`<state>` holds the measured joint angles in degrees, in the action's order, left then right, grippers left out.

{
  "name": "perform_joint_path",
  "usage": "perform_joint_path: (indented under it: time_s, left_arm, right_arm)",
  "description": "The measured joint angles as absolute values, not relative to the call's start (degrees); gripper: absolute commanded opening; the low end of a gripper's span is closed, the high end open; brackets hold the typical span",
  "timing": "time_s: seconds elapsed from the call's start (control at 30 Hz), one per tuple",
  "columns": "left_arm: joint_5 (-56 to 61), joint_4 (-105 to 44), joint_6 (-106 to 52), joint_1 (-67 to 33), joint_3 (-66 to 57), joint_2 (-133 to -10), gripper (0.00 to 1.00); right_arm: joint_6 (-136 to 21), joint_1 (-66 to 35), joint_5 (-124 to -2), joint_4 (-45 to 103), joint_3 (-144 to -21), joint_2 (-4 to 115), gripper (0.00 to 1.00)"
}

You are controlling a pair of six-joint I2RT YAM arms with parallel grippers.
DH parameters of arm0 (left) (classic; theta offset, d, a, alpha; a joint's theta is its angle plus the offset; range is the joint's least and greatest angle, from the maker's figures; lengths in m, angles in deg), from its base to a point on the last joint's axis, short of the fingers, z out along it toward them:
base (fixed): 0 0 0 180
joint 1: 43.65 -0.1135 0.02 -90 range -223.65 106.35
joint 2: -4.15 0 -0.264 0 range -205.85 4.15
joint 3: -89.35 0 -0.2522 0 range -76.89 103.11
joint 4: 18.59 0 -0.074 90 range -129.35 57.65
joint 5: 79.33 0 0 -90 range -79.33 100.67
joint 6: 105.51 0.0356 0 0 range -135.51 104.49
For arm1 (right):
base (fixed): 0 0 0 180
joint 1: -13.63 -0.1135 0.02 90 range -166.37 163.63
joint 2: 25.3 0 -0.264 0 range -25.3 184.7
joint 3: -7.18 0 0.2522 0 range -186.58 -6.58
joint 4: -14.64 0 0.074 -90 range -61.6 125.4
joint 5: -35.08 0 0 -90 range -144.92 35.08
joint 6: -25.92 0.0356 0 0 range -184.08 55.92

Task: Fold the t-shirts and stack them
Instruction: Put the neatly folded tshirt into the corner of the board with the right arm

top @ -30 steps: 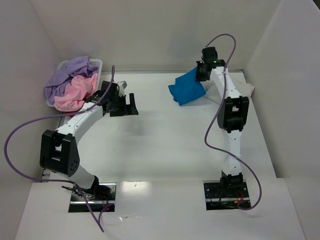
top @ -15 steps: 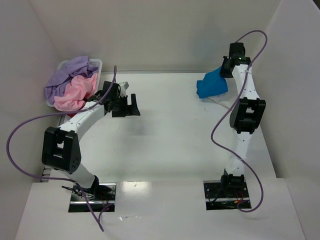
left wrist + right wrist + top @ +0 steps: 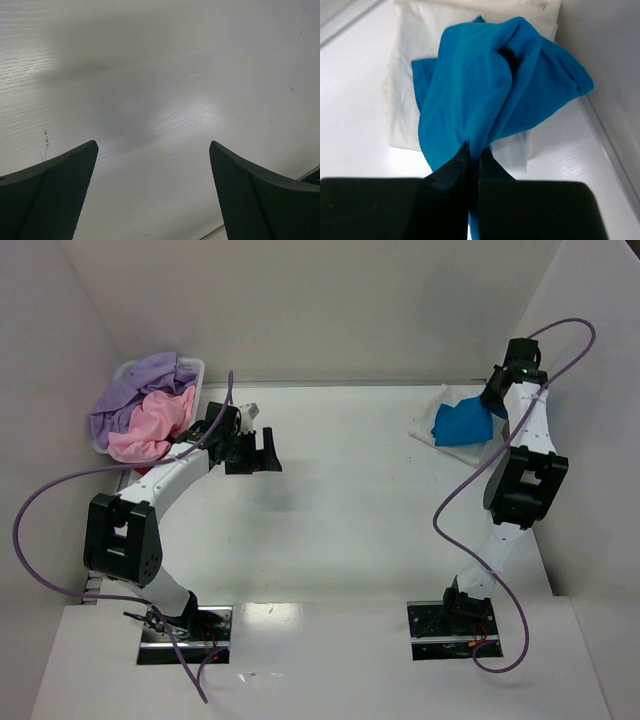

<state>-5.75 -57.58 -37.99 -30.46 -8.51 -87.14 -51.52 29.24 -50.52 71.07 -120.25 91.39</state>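
While over white t-shirt [image 3: 404,95], blue t-shirt [image 3: 470,95] tight in right gripper [image 3: 474,151].

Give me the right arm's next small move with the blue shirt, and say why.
Probably ease down a little and open the jaws. The right gripper is shut on a pinch of the blue t-shirt, which is bunched directly over the folded white t-shirt by the side wall, so letting go there should land it on the stack.
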Motion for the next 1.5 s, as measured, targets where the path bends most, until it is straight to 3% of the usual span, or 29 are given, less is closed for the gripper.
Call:
perform_joint_path:
  time_s: [0.43, 0.53, 0.6, 0.67, 0.77, 0.8, 0.87, 1.2, 1.5]
  left_arm:
    - [-6.0, -57.6, -38.0, -30.5, -8.5, -87.1, 1.00]
    - [-6.4, -57.6, -37.9, -30.5, -8.4, -87.1, 1.00]
    - [-7.1, -57.5, -37.9, -30.5, -8.2, -87.2, 1.00]
    - [-8.4, -57.3, -37.9, -30.5, -7.8, -87.3, 1.00]
    - [-10.7, -57.1, -37.1, -30.0, -6.3, -88.1, 1.00]
    - [-11.4, -57.0, -36.7, -29.6, -5.3, -88.7, 1.00]
    - [-13.1, -56.4, -36.1, -28.3, -2.9, -90.1, 1.00]
    - [-25.4, -45.7, -33.1, -22.5, 11.8, -101.0, 1.00]
    - [-30.6, -40.4, -32.5, -16.6, 38.9, -123.2, 1.00]
  right_arm:
    - [-51.1, 28.5, -49.7, 65.9, -107.7, 91.0, 0.00]
    - [-50.7, 28.5, -47.7, 65.5, -106.3, 91.0, 0.05]
    - [-50.2, 28.5, -45.9, 65.2, -105.5, 91.0, 0.15]
    - [-49.7, 28.5, -43.6, 65.1, -104.7, 91.0, 0.32]
    - [-49.2, 28.5, -41.2, 65.2, -102.8, 90.2, 0.64]
    - [-49.0, 28.6, -40.6, 65.2, -102.1, 89.8, 0.84]
    - [-48.5, 28.8, -39.9, 65.4, -100.9, 88.5, 1.00]
    - [-46.7, 29.0, -40.8, 64.6, -98.0, 74.9, 1.00]
    - [-45.7, 29.0, -47.2, 56.9, -89.6, 69.5, 1.00]
